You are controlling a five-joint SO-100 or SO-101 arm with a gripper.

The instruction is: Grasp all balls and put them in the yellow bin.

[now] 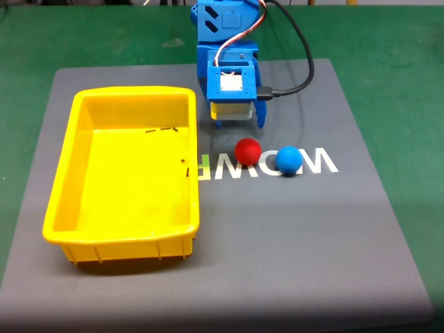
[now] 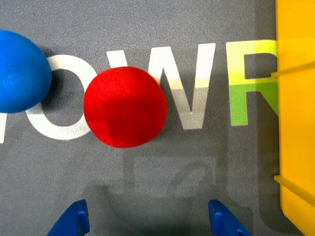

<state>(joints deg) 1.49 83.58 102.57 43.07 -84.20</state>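
You are looking at a green work surface (image 1: 402,41) with a large grey mat (image 1: 298,243) laid over it. White letters (image 1: 316,161) are printed across the middle of the mat; in the wrist view they turn green and yellow-green near the right edge.

The largest object on the mat is the yellow bin (image 1: 62,173), a rectangular tub with sloped walls, sitting on the left half of the mat in the fixed view. Nothing lies inside it apart from a few small dark marks on its floor. In the wrist view its outer wall (image 2: 295,123) runs down the right edge.

Your blue arm (image 1: 225,48) stands at the far edge of the mat, just right of the bin's far corner, with a black cable (image 1: 305,66) looping off to the right. Its gripper (image 1: 239,123) points down towards the mat, its two blue fingertips (image 2: 71,221) spread well apart and holding nothing.

Both balls rest on the mat over the lettering, to the right of the bin. The red ball (image 1: 248,151) lies just ahead of the gripper, offset towards the fingertip on the left in the wrist view. The blue ball (image 1: 288,159) sits just beside the red one, on the side away from the bin.
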